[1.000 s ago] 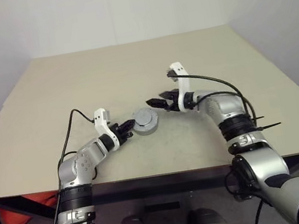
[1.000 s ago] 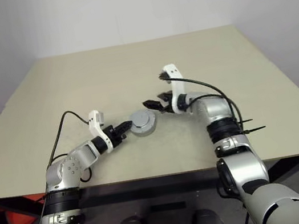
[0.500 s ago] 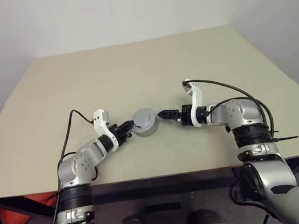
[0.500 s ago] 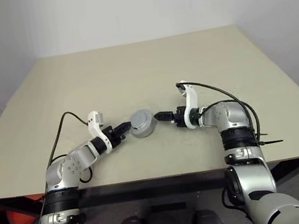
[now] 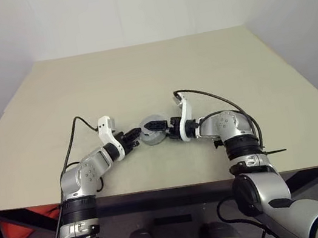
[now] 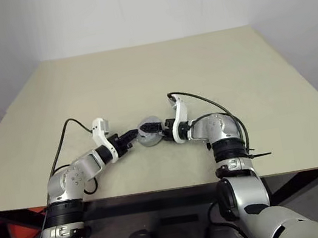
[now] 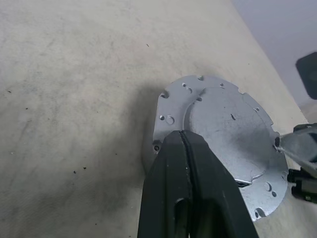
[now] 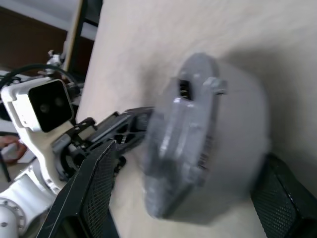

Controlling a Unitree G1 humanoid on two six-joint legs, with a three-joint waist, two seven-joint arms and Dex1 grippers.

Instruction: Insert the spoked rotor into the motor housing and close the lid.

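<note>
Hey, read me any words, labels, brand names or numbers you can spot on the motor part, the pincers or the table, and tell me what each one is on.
None: no readable text.
Motor housing: bare grey metal lid with small holes and notches, no lettering or numbers.
Left pincer: plain black fingers, no label.
Right pincer: textured black pads, no marking.
Table: plain beige top, no signs.

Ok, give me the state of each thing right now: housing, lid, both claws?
Housing: on the table, lid on top.
Lid: seated flat on the housing.
Left claw: shut, tips against the housing's rim.
Right claw: open, fingers either side of the housing.
</note>
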